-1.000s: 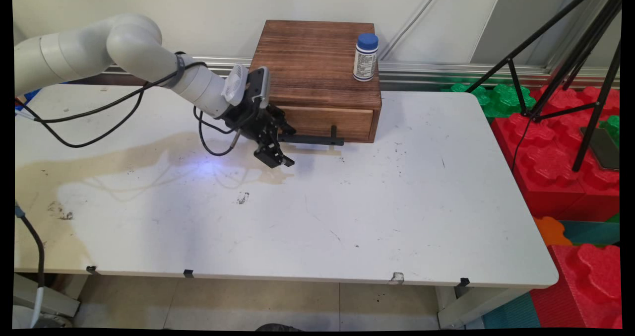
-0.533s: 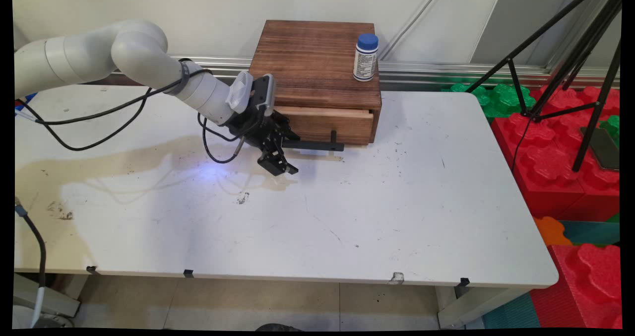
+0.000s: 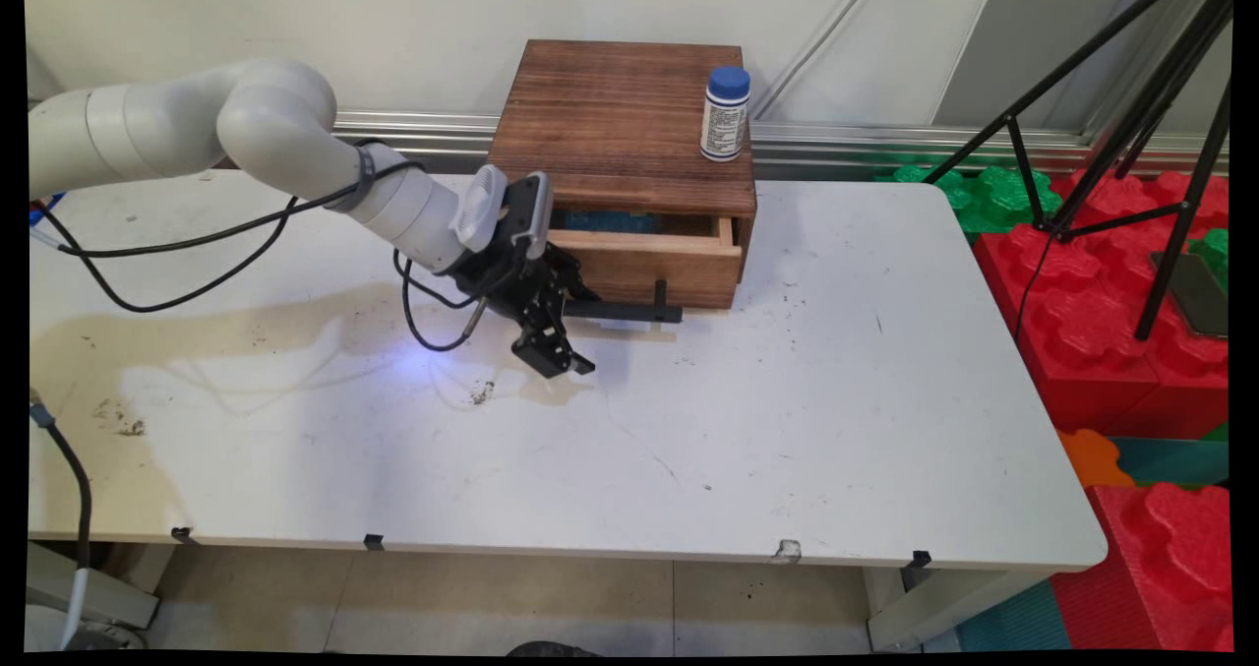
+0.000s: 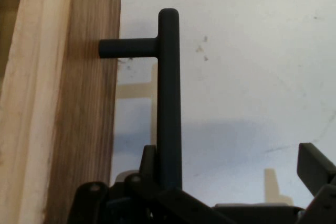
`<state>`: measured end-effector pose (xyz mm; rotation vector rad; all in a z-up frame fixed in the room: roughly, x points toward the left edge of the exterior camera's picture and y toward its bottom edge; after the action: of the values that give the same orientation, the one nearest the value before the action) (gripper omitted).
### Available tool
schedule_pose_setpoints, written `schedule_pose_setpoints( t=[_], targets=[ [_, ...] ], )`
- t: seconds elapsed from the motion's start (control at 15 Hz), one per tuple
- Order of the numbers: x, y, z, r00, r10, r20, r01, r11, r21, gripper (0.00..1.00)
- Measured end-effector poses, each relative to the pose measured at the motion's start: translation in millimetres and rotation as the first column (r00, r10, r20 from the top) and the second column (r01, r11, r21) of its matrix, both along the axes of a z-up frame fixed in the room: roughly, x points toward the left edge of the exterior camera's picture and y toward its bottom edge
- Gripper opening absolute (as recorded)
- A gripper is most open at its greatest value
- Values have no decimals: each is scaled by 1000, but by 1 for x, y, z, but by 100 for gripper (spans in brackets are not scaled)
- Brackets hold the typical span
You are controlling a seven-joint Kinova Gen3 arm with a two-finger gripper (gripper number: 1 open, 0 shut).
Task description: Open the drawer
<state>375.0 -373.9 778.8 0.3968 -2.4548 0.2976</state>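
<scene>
Reaching in from 9 o'clock across counter: tool, low over surface, spread wide, nothing clamped. One finger against black bar handle, other finger well apart on open-counter side. Handle long axis level, parallel to drawer front, running from tool toward 3 o'clock; near end between fingers. Drawer of wooden box at 12 o'clock from tool, part open, something blue inside. Further toward 1 o'clock, well apart: white bottle, blue cap, upright on box top.
</scene>
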Motion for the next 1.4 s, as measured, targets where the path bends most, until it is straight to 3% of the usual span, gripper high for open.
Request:
schedule_pose_setpoints(
  t=[0.73,1.4],
  targets=[
    [-19,36,-4,998,-57,-4,57,998,14,100],
    [-36,84,-7,993,-118,-7,118,993,17,100]
  ],
)
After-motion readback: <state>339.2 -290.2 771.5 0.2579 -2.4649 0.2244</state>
